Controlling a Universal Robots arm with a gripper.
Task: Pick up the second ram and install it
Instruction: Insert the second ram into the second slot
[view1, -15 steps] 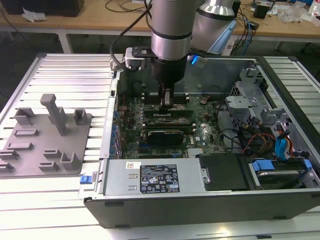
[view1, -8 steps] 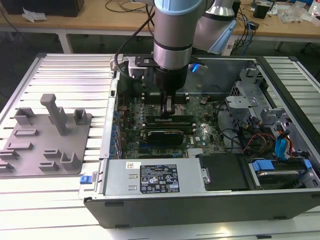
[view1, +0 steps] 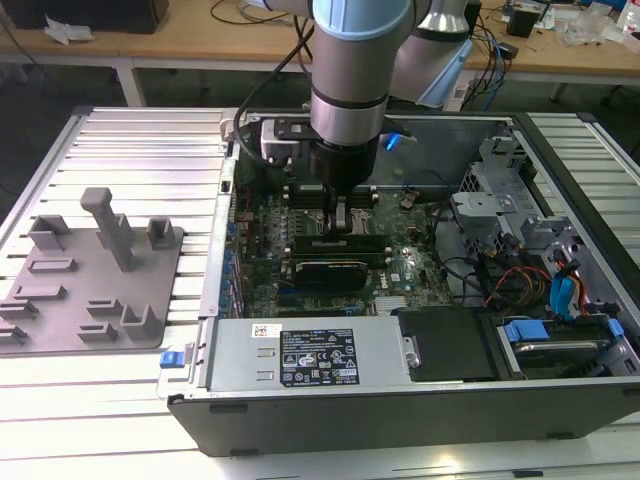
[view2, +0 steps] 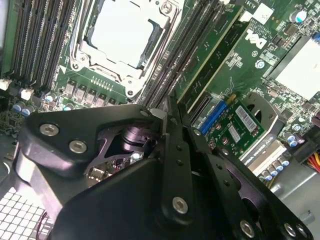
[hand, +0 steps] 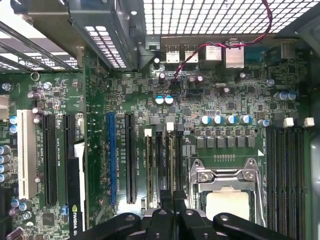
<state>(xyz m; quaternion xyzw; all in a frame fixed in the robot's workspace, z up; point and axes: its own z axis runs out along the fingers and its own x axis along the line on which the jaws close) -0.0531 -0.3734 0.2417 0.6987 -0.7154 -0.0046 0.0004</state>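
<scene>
My gripper (view1: 340, 222) reaches down into the open computer case, over the motherboard (view1: 400, 270). Its black fingers (view2: 175, 150) are shut together on the top edge of the second ram (view1: 362, 241), a long narrow stick standing in a memory slot beside the CPU socket (view2: 125, 30). In the first wrist view that stick (hand: 170, 165) runs away from the gripper (hand: 170, 216). Another green stick (view2: 212, 57) stands in the neighbouring slot, on the side away from the socket. The fingers hide the middle of the held stick.
The grey holder tray (view1: 90, 290) lies on the slatted table at the exterior view's left. A black expansion card (view1: 325, 272) and a power supply (view1: 300, 355) sit nearer the front. Cables and drive cages (view1: 540, 280) crowd the right of the case.
</scene>
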